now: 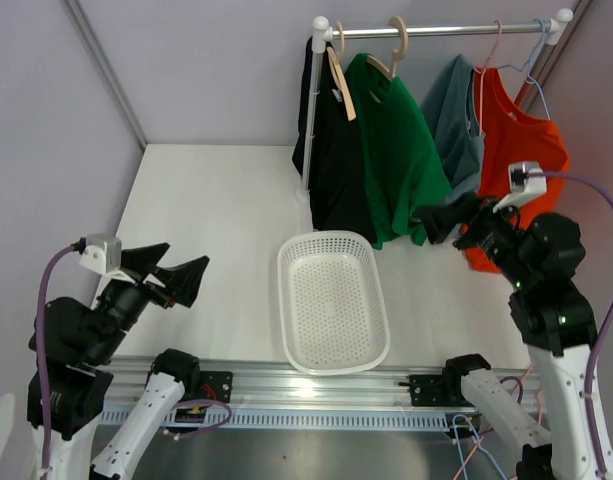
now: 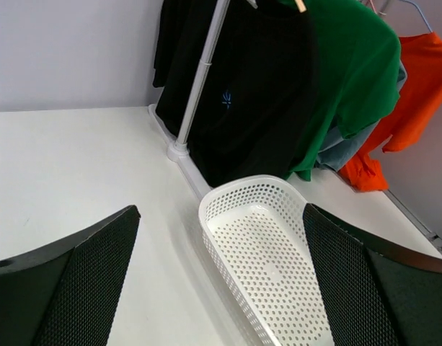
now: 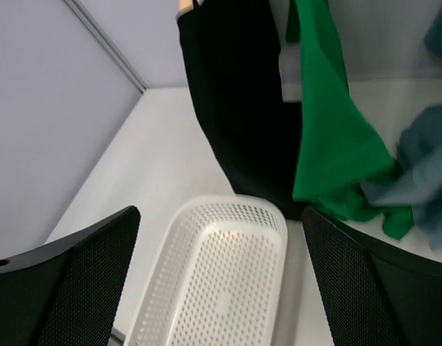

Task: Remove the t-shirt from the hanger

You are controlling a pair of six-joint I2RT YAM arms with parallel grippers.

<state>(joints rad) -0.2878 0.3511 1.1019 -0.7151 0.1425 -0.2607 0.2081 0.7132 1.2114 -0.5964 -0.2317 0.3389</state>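
Observation:
Four t-shirts hang on a rail (image 1: 436,30) at the back: black (image 1: 336,170), green (image 1: 401,160), grey-blue (image 1: 458,120) and orange (image 1: 516,140). The black and green ones hang on wooden hangers (image 1: 394,50), the other two on thin wire hangers. My left gripper (image 1: 171,272) is open and empty, raised at the near left, far from the shirts. My right gripper (image 1: 451,220) is open and empty, raised just right of the green shirt's lower hem, in front of the orange shirt. The right wrist view shows the black (image 3: 242,108) and green (image 3: 329,130) shirts ahead.
A white perforated basket (image 1: 284,290) lies empty on the table's middle front, below the green shirt; it shows between both grippers' fingers in the wrist views (image 2: 206,209) (image 3: 228,202). The rail's white pole (image 1: 308,120) stands beside the black shirt. Walls close in left and right.

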